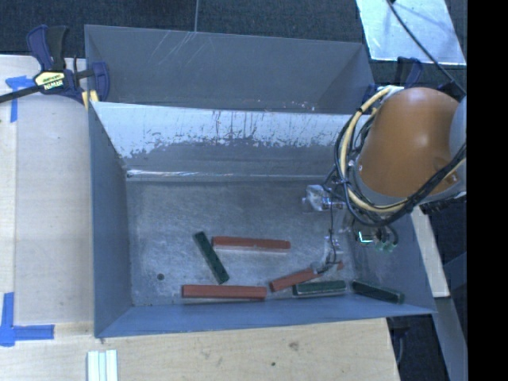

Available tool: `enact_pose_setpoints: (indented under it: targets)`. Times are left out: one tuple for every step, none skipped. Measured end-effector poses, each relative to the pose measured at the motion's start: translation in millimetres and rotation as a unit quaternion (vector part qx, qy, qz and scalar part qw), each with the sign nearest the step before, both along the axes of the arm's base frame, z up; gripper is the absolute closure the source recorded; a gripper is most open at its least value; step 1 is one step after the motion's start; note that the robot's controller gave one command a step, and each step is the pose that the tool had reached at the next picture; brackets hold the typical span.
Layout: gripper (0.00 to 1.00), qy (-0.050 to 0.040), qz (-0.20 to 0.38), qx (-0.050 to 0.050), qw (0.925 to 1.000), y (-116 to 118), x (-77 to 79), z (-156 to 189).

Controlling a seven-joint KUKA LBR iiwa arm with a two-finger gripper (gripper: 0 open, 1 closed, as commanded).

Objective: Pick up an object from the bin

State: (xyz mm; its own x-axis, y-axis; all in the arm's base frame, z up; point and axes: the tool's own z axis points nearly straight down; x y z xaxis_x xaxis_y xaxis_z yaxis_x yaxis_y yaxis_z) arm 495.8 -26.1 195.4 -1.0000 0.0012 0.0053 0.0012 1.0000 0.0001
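My gripper hangs low at the right side of the bin floor, its thin fingers reaching down to the right end of a short red-brown bar that lies tilted near the front wall. A dark green bar lies just below the fingertips, along the front edge. Whether anything is between the fingers is hidden.
A longer red-brown bar lies in the middle of the floor, with a dark green bar slanted at its left end. Another red-brown bar lies along the front wall. One more dark green bar rests at the front right corner.
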Motion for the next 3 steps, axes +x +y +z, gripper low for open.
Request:
enact_pose_setpoints:
  targets:
    - [0.0,-0.002,0.002,0.001,1.0,63,42.1,-129]
    - [1.0,-0.0066,0.001,0.0,1.0,61,44.5,-123]
    - [1.0,-0.0092,-0.014,0.0,0.9999,39,67.2,14]
